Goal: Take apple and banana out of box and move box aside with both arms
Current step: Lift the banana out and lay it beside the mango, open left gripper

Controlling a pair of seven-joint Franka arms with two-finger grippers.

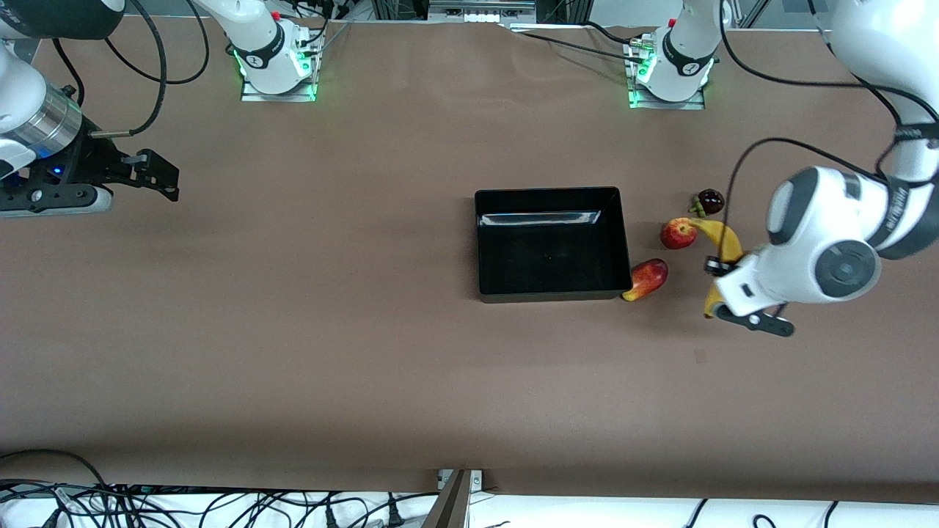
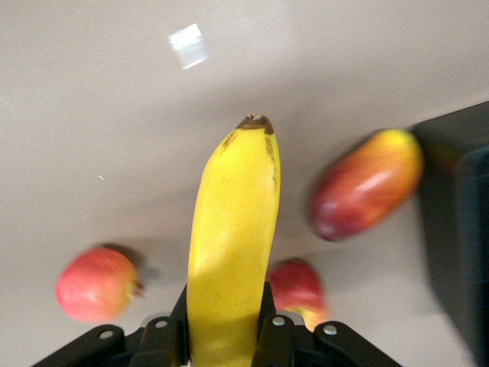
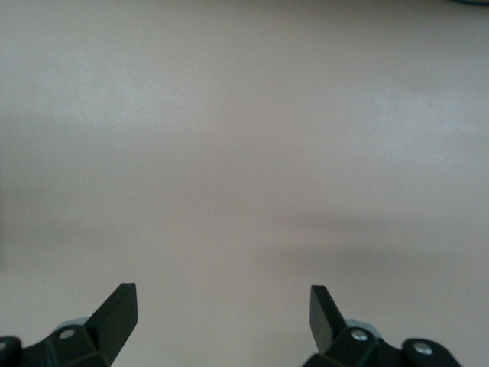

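Observation:
My left gripper (image 2: 224, 310) is shut on the yellow banana (image 2: 233, 229), which sticks out past its fingers; in the front view the gripper (image 1: 721, 287) is beside the fruits at the left arm's end of the black box (image 1: 550, 196). A red-yellow mango (image 1: 647, 279) touches the box's near corner. One red apple (image 1: 678, 233) lies beside the banana (image 1: 722, 238), and the dark mangosteen (image 1: 709, 200) lies farther back. The left wrist view shows two apples (image 2: 95, 283) (image 2: 298, 287), the mango (image 2: 367, 183) and the box wall (image 2: 458, 229). My right gripper (image 1: 158, 176) (image 3: 221, 298) waits open over bare table.
The brown table (image 1: 330, 330) stretches wide between the box and the right arm's end. Both arm bases (image 1: 275, 59) (image 1: 671, 70) stand along the back edge. Cables (image 1: 220, 506) lie along the front edge. A small pale tape patch (image 2: 188, 46) is on the table.

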